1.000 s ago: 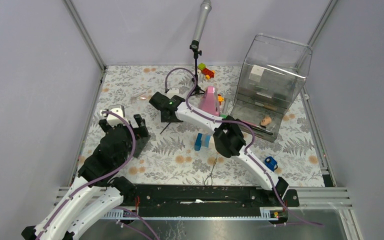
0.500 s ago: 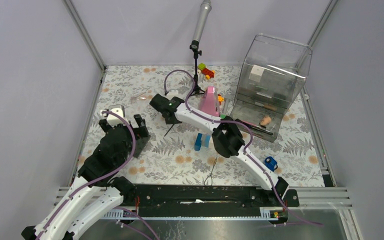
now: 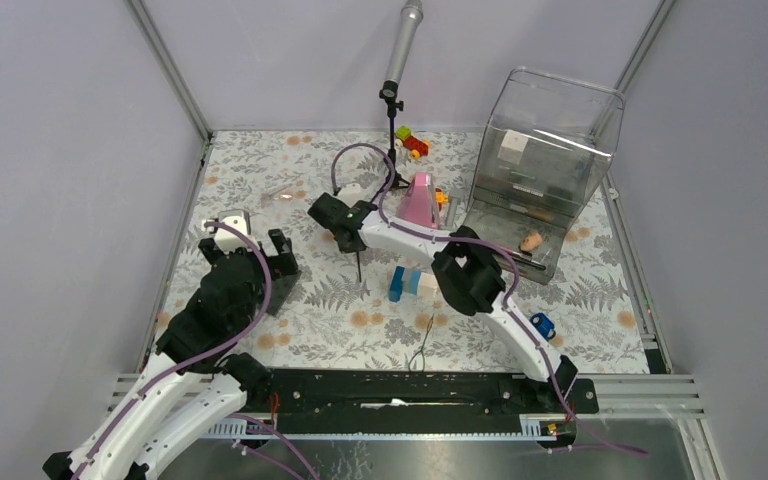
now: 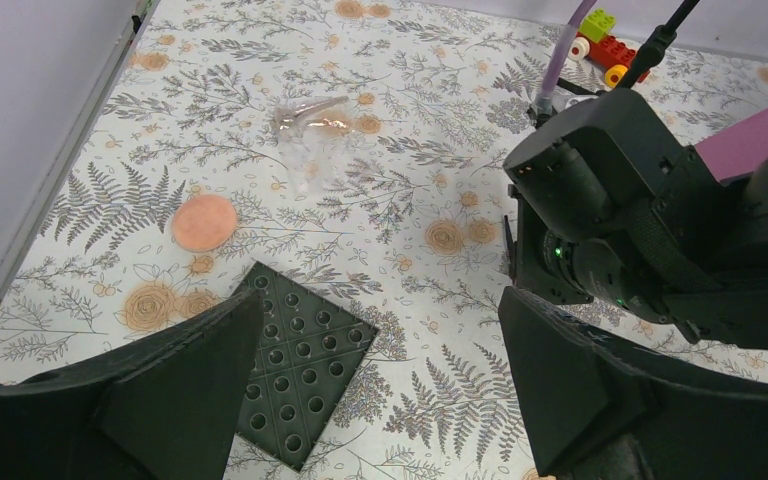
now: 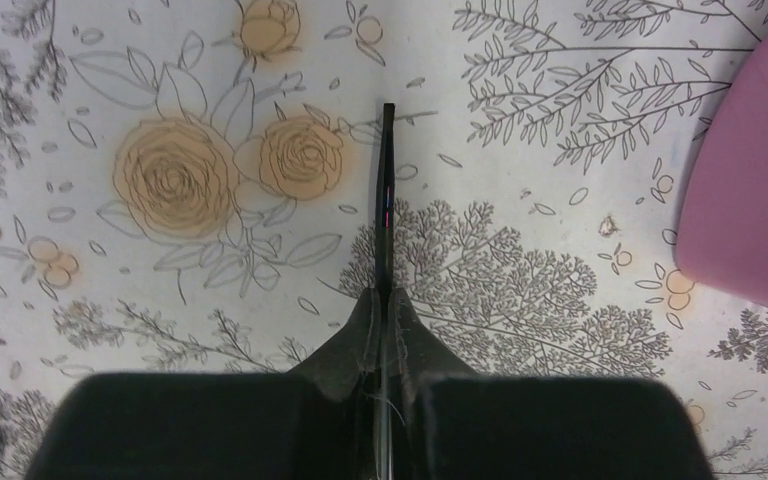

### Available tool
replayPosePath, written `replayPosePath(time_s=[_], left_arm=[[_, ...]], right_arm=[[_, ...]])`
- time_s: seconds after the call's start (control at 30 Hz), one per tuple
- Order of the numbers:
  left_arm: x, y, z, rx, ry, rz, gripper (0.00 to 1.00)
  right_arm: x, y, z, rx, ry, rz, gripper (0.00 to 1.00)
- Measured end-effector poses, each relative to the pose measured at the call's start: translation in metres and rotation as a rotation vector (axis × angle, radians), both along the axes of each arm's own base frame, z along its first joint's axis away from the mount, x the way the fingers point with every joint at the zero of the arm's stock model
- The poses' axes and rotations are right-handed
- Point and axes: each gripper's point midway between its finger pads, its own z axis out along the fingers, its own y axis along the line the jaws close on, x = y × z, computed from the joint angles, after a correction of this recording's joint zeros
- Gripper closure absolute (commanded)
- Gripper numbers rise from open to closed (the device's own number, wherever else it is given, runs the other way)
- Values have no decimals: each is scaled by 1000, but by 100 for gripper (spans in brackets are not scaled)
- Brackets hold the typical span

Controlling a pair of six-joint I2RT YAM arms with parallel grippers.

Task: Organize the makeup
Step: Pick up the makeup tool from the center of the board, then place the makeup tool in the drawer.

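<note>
In the left part of the top view, the left tool (image 4: 375,330) is spread above a flat dark square (image 4: 305,375). A peach sponge (image 4: 204,222) lies near it on the bench (image 3: 360,320). At centre, the right tool (image 3: 352,238) pinches a thin black pencil (image 5: 387,190), left of the pink cone (image 3: 421,203).

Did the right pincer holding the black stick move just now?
Yes. The right pincer, shut on the thin black pencil, shifted rightward, closer to the pink cone.

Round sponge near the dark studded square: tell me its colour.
Peach; the sponge shows best in the left wrist view.
</note>
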Motion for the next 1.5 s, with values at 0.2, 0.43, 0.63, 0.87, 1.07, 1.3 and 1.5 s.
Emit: replayPosePath(time_s=[0.2,0.43,0.63,0.87,1.07,1.3,1.5], left_arm=[[0,0,0,0,1,-1,2],[0,-1,-4,5,7,-2,1],[0,-1,-5,7,10,-2,1],[0,-1,-5,7,10,-2,2],[0,-1,-5,7,11,-3,1],[1,-1,-6,11,12,-7,2],[2,-5,-8,16,22,-19,2]], right_arm=[[-16,-15,1,-8,7,91,100],[-55,-25,16,64,64,326,100],[-66,-17,75,167,-30,553,100],[-59,-54,119,113,-144,696,100],[-68,-136,146,-113,-280,754,100],[-71,-240,185,-313,-455,735,100],[-62,-306,169,-594,-416,753,100]])
